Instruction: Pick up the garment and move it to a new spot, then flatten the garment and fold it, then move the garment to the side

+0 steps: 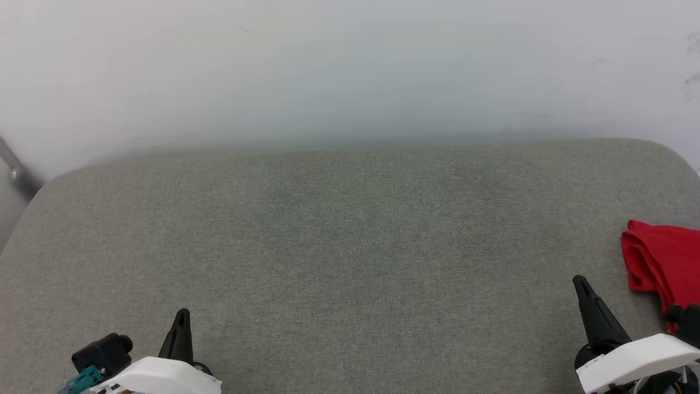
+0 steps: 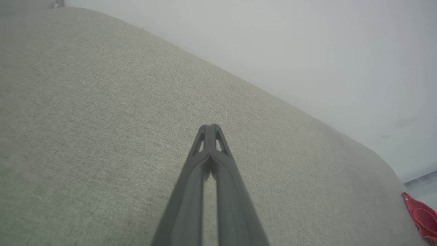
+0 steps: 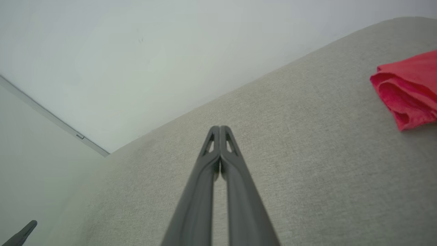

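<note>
The garment point(image 1: 664, 260) is a bright red folded bundle lying at the right edge of the grey cushioned surface point(image 1: 350, 246); it also appears as a red garment point(image 3: 408, 89) at the right of the right wrist view and as a sliver of red garment point(image 2: 421, 215) in the left wrist view. My right gripper point(image 1: 581, 283) sits at the lower right, just left of the bundle and apart from it, shut with nothing held. My left gripper point(image 1: 183, 314) rests at the lower left, shut and empty. Its tips meet in its own view, left gripper point(image 2: 210, 127); likewise the right gripper point(image 3: 219, 128).
A pale wall point(image 1: 350, 65) runs along the back of the grey surface. A metal bar point(image 1: 16, 169) slants at the far left edge. The surface's rounded corners fall away at both back ends.
</note>
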